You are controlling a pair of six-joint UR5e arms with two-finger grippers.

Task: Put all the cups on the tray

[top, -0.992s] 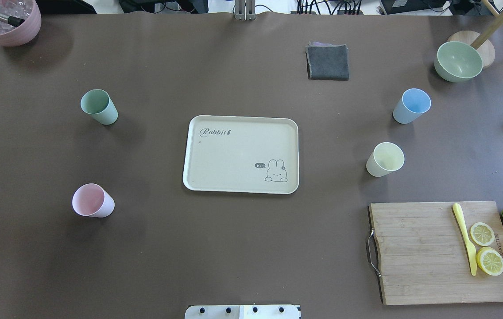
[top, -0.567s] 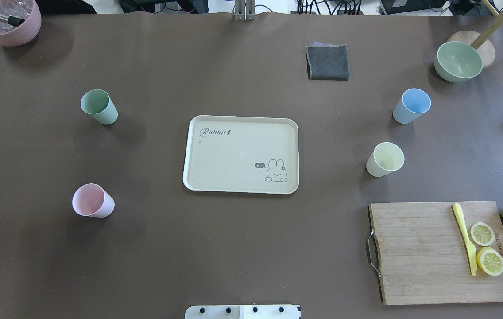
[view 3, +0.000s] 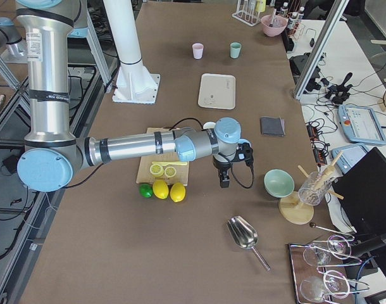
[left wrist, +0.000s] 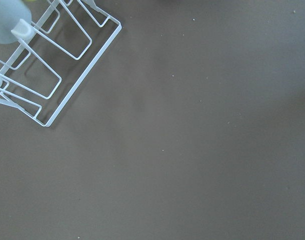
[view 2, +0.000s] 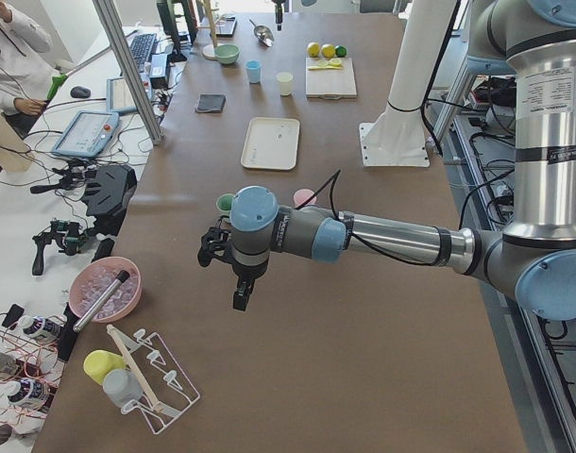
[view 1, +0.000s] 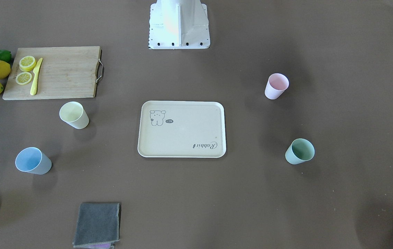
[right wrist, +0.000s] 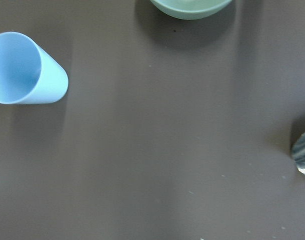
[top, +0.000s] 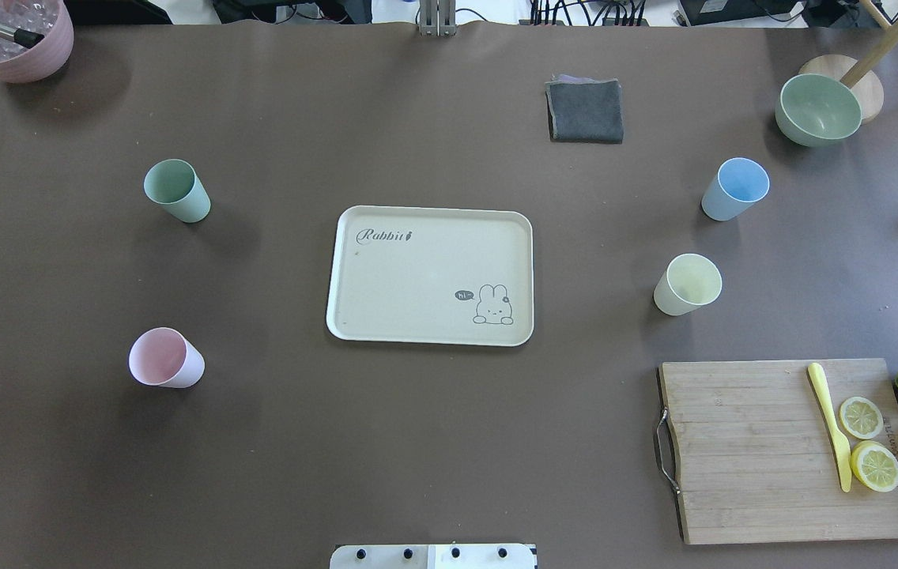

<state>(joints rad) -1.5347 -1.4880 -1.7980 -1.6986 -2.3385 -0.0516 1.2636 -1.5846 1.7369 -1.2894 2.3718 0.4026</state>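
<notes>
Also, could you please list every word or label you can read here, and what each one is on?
"Rabbit": script in one corner of the tray.
"hi~": dark speech bubble by the tray's animal drawing.
Too small to read: a mark along the edge of the cutting board, beside the lemon slices.

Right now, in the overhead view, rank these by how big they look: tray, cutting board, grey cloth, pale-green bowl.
1. cutting board
2. tray
3. grey cloth and pale-green bowl: they look about alike, so I won't rank them.
</notes>
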